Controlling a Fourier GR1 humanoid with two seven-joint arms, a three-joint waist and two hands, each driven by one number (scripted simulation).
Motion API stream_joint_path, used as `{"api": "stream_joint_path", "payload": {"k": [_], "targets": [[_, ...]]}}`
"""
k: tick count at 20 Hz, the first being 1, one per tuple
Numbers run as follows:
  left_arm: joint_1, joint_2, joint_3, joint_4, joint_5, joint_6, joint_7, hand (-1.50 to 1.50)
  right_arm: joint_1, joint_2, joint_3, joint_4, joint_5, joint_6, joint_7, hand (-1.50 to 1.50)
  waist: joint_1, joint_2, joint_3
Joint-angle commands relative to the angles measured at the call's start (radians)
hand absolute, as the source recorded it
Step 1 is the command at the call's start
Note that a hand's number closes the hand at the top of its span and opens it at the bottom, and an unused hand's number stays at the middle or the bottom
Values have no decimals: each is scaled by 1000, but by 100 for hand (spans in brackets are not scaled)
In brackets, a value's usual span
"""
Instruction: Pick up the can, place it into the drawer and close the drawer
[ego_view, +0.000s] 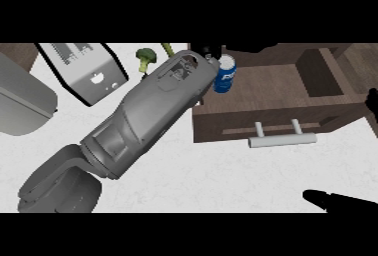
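The can, blue with a white top, is being shown nearly upright at the left inner corner of the open drawer, at about one o'clock in the view. The left hand is being largely hidden by its own grey forearm, which is being stretched from seven o'clock towards twelve. Its dark fingers seem to be just above and to the left of the can's top, though the hand is only partly seen. The drawer's pale bar handle is being shown at four o'clock of the can. The right hand is being rested at five o'clock, fingers straight and holding nothing, over the white desk. A broccoli is lying at eleven o'clock.
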Motion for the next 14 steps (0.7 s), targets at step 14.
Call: {"api": "stream_joint_path", "payload": {"k": [14], "targets": [[46,67,-8,-122,-47,0,95,-150,-208,-4,197,515,596,-249,-19,-150,102,-22,-1]]}}
